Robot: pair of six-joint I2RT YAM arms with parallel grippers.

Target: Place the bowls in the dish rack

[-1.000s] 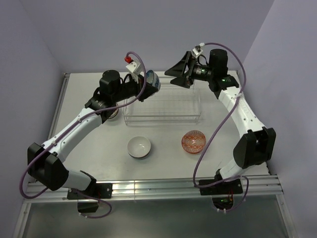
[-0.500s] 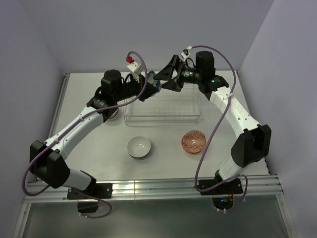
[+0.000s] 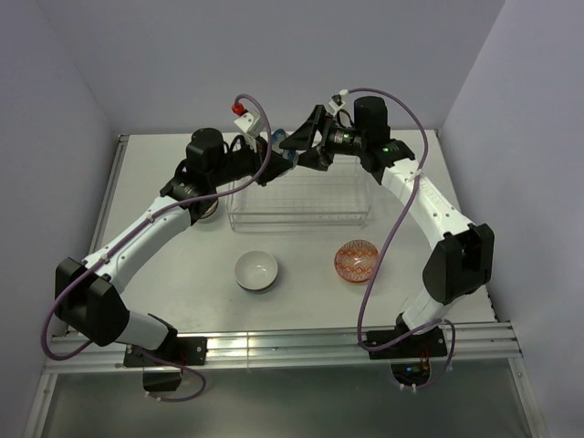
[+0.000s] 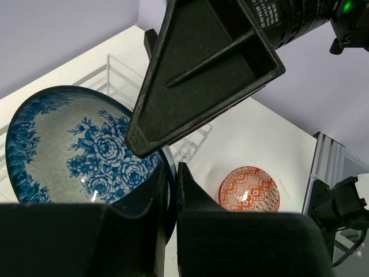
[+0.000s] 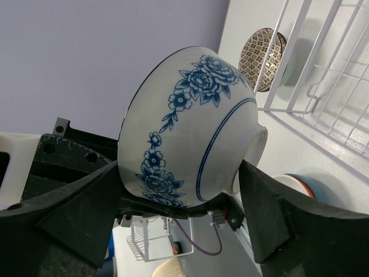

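Note:
My left gripper (image 3: pixel 272 148) is shut on the rim of the blue-and-white bowl (image 3: pixel 279 140) and holds it on edge above the dish rack (image 3: pixel 301 203). In the left wrist view the fingers (image 4: pixel 193 199) pinch the bowl's rim (image 4: pixel 75 150). My right gripper (image 3: pixel 297 148) is open, with one finger on each side of this bowl (image 5: pixel 190 127). The white bowl (image 3: pixel 256 270) and the orange-red bowl (image 3: pixel 357 260) sit on the table in front of the rack. The grey-brown bowl (image 3: pixel 209 211) lies left of the rack, partly under my left arm.
The rack's thin bars (image 5: pixel 323 75) run along the right of the right wrist view, with the grey-brown bowl (image 5: pixel 262 60) beyond them. The orange-red bowl (image 4: pixel 249 189) shows below in the left wrist view. Walls close the table at the back and sides.
My right gripper has swung left from the rack's far right corner to the blue-and-white bowl and now straddles it. My left gripper has held the bowl almost still.

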